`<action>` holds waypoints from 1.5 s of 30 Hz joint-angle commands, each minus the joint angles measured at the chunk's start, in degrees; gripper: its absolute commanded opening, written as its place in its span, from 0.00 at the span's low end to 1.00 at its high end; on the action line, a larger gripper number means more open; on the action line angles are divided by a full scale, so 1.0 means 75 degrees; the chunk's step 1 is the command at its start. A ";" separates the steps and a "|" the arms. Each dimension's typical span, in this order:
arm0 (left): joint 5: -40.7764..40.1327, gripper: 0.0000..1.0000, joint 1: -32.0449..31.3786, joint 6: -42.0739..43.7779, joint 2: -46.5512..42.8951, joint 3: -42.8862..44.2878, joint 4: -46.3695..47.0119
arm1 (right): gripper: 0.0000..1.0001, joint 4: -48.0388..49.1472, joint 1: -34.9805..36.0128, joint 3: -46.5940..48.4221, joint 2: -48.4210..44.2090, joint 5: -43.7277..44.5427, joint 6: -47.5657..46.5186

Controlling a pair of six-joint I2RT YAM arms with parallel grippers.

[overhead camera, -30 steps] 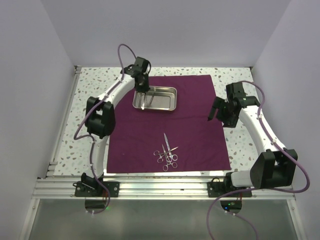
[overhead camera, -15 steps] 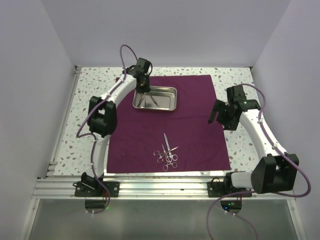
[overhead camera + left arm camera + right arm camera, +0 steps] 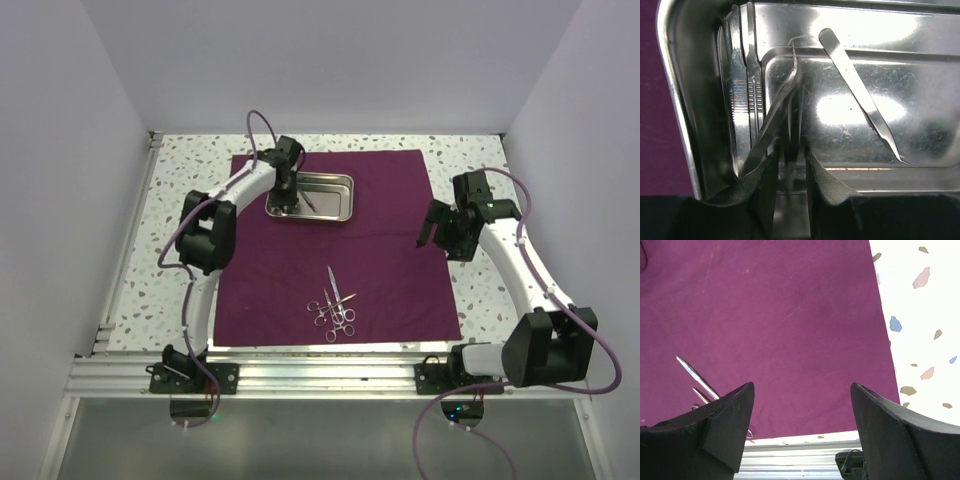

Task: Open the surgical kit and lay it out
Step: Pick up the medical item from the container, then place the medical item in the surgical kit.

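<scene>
Left wrist view, left tool [image 3: 791,161] closing near tweezers [image 3: 777,107], inside tray [image 3: 674,100]

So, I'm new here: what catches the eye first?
A dark purple cloth lies on the speckled table, scissors and forceps lying near its front. At its far side the left gripper closes near tweezers inside a steel tray; the right gripper hangs open at the cloth's right edge.

Cloth wrap [image 3: 380,230]: one, maroon.
Steel tray [image 3: 351,195]: one, far left on cloth.
Slim instruments in tray: at least four seen, namely two side by side at the left, middle tweezers [image 3: 775,115] and right tweezers [image 3: 860,95].
Ring-handled instruments [image 3: 335,312], near centre of cloth: overlapping pile, at least two, exact count unclear.
Grippers: two, left gripper [image 3: 789,160] and right gripper [image 3: 802,405].
</scene>
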 commanded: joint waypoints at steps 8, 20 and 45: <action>0.0225 0.29 -0.0140 -0.0133 0.0559 0.0215 0.0416 | 0.81 -0.0021 -0.0033 0.0187 0.0125 0.0065 -0.0178; 0.0156 0.00 -0.0117 0.0089 0.1053 0.1316 0.0229 | 0.81 0.0002 -0.0033 0.0316 0.0289 0.0135 -0.0190; -0.0337 0.00 -0.1368 -0.1582 -0.5578 -0.4959 0.0216 | 0.81 0.0541 -0.0021 0.0281 0.0523 -0.0403 0.0067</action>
